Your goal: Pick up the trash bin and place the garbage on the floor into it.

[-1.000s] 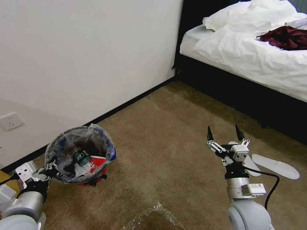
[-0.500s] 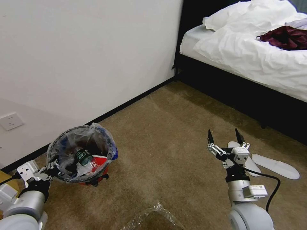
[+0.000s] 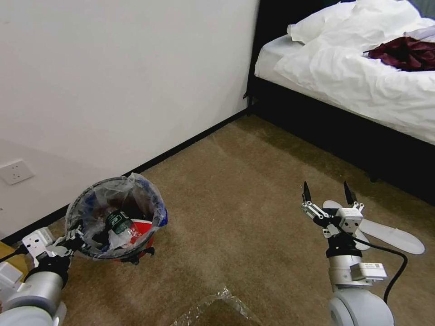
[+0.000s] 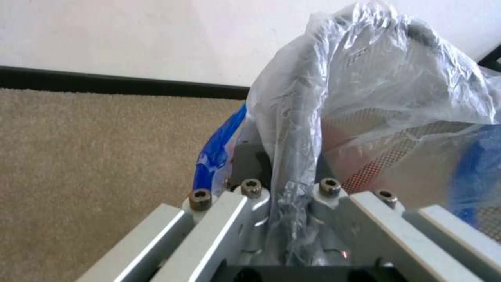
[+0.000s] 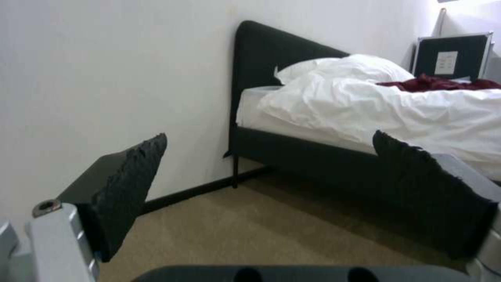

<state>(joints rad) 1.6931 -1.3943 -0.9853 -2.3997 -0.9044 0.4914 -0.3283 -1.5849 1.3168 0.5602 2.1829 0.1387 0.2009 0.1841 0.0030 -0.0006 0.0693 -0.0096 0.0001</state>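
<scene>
**Bin in hand, litter largely collected**

Progress: the trash bin [image 3: 115,219], lower left of the head view, is held up off the floor [image 3: 235,217] by the left gripper [image 3: 72,240], whose fingers are pinched shut on the bag-lined rim; the left wrist view shows the plastic and rim squeezed between them. The pick-up step looks done. No loose litter but a clear plastic sheet lies on the visible carpet, so what remains seems little, though carpet outside the frame cannot be judged.

Count:
- trash bin: one
- green-labelled bottle [image 3: 117,222]: one, inside the bin beside a red-and-white carton [image 3: 140,227]
- right gripper [image 3: 328,194]: one, lower right, fingers spread wide, holding nothing
- white slippers [image 3: 392,240]: two, just behind it
- clear plastic sheet [image 3: 217,308]: one, bottom centre
</scene>
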